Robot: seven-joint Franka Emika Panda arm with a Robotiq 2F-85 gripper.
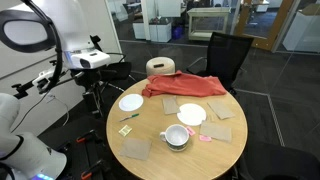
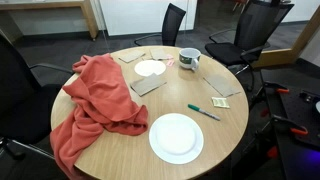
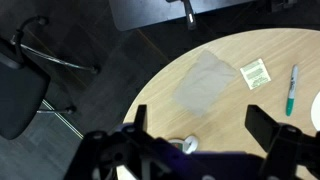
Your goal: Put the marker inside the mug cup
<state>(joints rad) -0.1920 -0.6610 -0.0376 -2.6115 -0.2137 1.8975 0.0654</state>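
The marker (image 1: 129, 117) is a slim dark-green stick lying flat on the round wooden table (image 1: 160, 160), next to a yellow-green square piece (image 1: 125, 129). It also shows in an exterior view (image 2: 203, 112) and at the right of the wrist view (image 3: 292, 90). The whitish-grey mug cup (image 1: 176, 136) stands upright on the table, also seen in an exterior view (image 2: 189, 60). My gripper (image 1: 93, 61) hangs off the table's edge, well above and apart from both. In the wrist view its fingers (image 3: 205, 125) are spread wide and empty. A small whitish bit (image 3: 188, 145) under them may be the cup.
A red cloth (image 2: 100, 100) drapes over one side of the table. Two white plates (image 2: 176, 138) (image 2: 150, 68) and grey square mats (image 2: 148, 86) (image 3: 205, 80) lie on it. A small pink piece (image 1: 206, 139) lies near the cup. Black office chairs (image 1: 228, 55) ring the table.
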